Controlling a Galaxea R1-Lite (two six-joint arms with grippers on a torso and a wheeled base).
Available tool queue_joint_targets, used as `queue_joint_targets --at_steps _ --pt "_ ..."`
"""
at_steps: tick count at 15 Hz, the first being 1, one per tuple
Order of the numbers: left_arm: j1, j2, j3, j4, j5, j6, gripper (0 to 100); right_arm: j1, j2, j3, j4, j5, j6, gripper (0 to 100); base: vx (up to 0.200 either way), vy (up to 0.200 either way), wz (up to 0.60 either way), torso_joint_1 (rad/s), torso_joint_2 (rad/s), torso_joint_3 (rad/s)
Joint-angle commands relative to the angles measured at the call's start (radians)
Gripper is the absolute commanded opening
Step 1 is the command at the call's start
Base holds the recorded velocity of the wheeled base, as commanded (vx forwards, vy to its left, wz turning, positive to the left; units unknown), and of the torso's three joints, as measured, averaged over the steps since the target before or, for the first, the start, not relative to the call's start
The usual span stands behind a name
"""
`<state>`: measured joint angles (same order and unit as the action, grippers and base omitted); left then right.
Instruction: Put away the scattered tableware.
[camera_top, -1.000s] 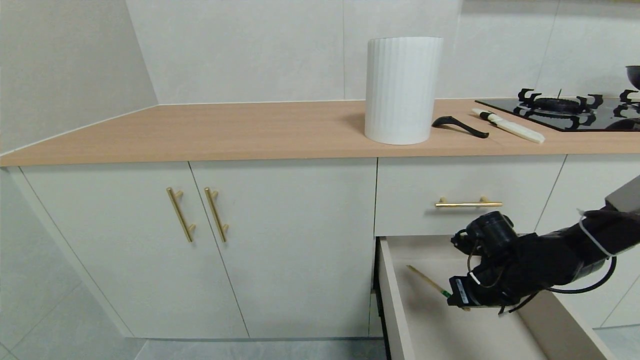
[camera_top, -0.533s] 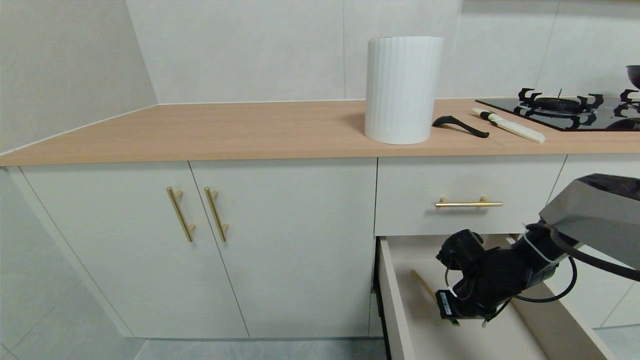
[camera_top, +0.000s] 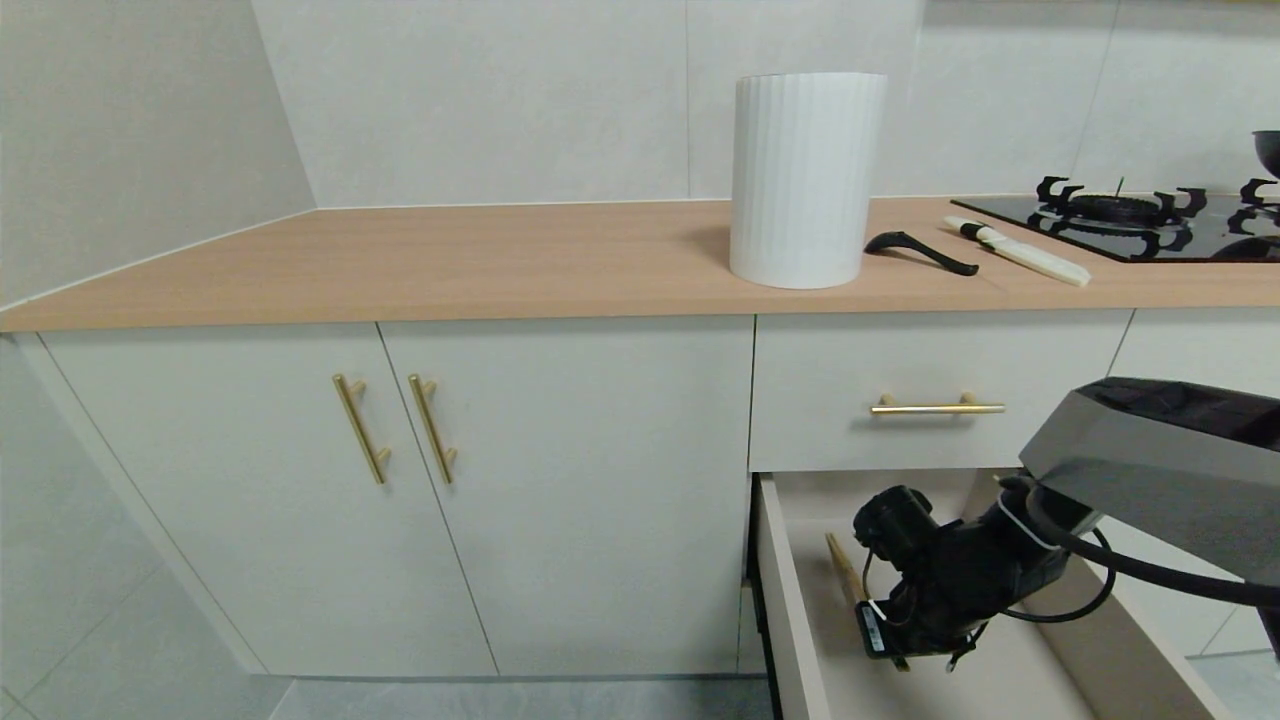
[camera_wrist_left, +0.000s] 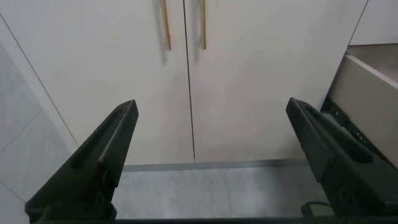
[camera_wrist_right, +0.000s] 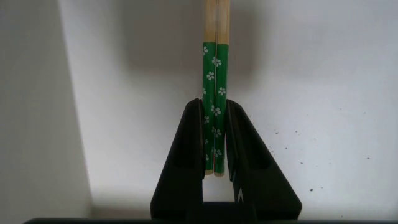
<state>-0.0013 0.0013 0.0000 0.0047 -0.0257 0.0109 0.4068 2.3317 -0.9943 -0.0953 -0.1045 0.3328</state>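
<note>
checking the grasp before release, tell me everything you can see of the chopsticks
The chopsticks are a pair of pale wooden-looking sticks, side by side, their held ends green with small white flowers. The right gripper is shut on the green part. They sit low inside the open drawer, near its left wall; contact with its floor cannot be told.

A tall white ribbed canister (camera_top: 806, 180) stands upright on the wooden counter (camera_top: 450, 260), near its front edge. A black glass hob (camera_top: 1180, 235) with a burner grate (camera_top: 1117, 203) sits at the counter's right end. Below the front edge, two pale cupboard doors (camera_top: 250, 500) are shut, their upright brass handles (camera_top: 360, 428) side by side. Right of them, a shut drawer front (camera_top: 850, 370) carries a level brass handle (camera_top: 937, 406).
</note>
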Motion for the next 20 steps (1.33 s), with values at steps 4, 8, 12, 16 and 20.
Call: queue_joint_targets --at_steps 4,8,12,16,20 --pt "0.000 0.000 0.000 0.000 0.000 0.000 100 0.003 0.012 -0.003 0.000 -0.001 0.000 0 0.000 0.000 0.00 0.000 0.00 0.000" --pt "0.000 0.000 0.000 0.000 0.000 0.000 100 0.003 0.012 -0.001 0.000 -0.001 0.000 0 0.000 0.000 0.00 0.000 0.00 0.000" --pt "0.000 0.000 0.000 0.000 0.000 0.000 100 0.003 0.009 0.002 0.002 0.000 0.000 100 0.000 0.000 0.00 0.000 0.00 0.000" --pt "0.000 0.000 0.000 0.000 0.000 0.000 100 0.003 -0.052 0.023 0.014 0.009 0.000 100 0.000 0.000 0.00 0.000 0.00 0.000" --pt "0.000 0.000 0.000 0.000 0.000 0.000 100 -0.046 -0.315 0.075 0.091 0.032 -0.028 100 0.000 0.000 0.00 0.000 0.00 0.000"
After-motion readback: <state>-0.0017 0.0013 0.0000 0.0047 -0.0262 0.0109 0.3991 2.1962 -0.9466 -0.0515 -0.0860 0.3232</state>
